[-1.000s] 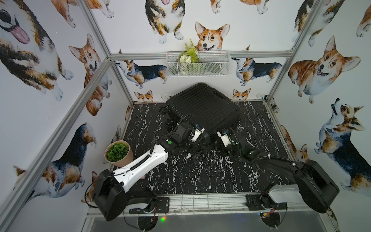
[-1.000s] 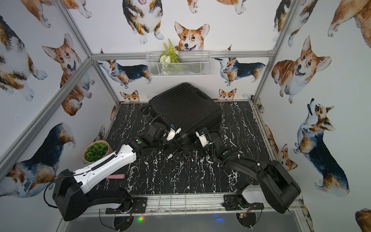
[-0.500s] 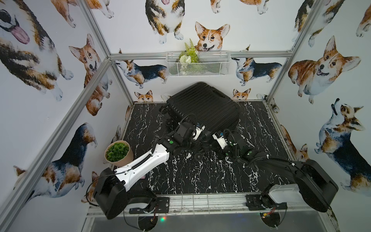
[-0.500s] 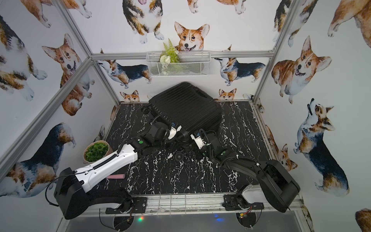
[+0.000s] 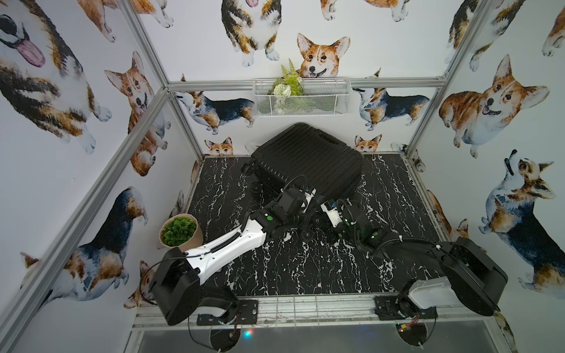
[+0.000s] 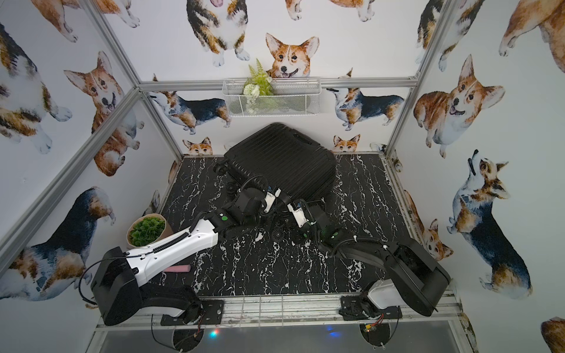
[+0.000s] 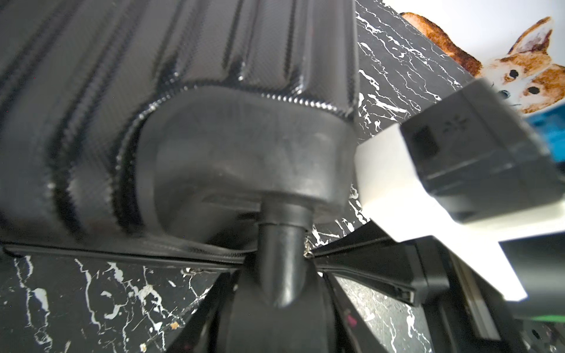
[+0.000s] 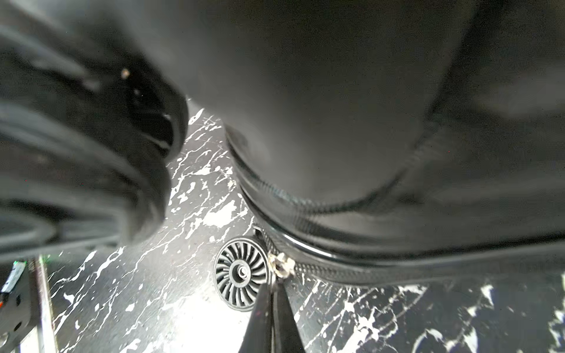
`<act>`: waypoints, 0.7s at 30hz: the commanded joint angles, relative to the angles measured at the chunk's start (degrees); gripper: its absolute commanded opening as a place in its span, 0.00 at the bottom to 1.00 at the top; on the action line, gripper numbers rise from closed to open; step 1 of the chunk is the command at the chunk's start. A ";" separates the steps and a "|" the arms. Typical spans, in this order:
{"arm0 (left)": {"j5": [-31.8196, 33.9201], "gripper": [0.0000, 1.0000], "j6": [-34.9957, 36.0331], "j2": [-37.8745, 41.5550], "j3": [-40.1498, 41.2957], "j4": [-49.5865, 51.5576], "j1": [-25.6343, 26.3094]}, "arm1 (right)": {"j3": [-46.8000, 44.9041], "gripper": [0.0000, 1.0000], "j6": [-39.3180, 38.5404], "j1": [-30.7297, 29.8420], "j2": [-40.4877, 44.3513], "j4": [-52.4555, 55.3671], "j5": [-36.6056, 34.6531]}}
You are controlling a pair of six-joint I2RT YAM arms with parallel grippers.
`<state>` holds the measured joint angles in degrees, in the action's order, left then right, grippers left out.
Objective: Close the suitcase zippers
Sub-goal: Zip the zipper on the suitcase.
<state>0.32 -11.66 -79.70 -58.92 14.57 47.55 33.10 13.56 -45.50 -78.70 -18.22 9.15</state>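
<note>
The suitcase is lying flat on the black marbled worktop with its shell halves folded together. It is sitting skewed toward the far side in both top views, with its wheeled end facing the arms. Both arms are reaching in to the same near corner of it.

The right gripper is working at the seam. Its jaws are pressed together, and their tips are meeting the small silvery zipper pull, which they appear to be pinching. The pull is sitting just beside a spinner wheel that is resting on the worktop. From the pull, the zipper track is running along the case's lower edge one way and bending up round the corner the other way. The picture is blurred there, so I cannot tell which stretch is unzipped.

The left gripper has its jaws standing part-way open around the black caster stem under the moulded wheel housing, seemingly clamping it to steady the case.

So the right arm is the one placed for the pull. The coming draw is hanging on the line of the track. The jaws are lying outside the seam and pointing in at it, so the hand needs to be travelling along the edge rather than away from it, and the left arm is crowding that corner
</note>
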 commanded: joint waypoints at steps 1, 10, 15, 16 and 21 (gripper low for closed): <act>-4.45 0.37 -0.86 -0.04 -1.85 -9.12 0.44 | -0.73 0.00 0.24 -0.62 1.54 -2.09 -2.40; -4.04 0.81 7.47 4.94 -3.81 0.93 -1.40 | -3.98 0.00 2.29 4.19 5.52 0.57 -6.29; -3.94 0.85 7.53 8.60 -5.17 4.87 -7.70 | -4.63 0.00 2.30 6.37 6.52 1.73 -6.60; -4.02 0.85 7.53 8.97 -5.56 6.10 -10.04 | -4.54 0.00 2.26 6.67 6.57 1.91 -6.60; -2.71 0.85 8.82 7.82 -9.58 12.75 -22.02 | -4.58 0.00 2.02 7.08 7.01 2.56 -7.25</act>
<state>-3.64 -4.67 -71.05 -66.22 21.67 30.85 28.60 15.11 -38.68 -72.03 -16.82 4.29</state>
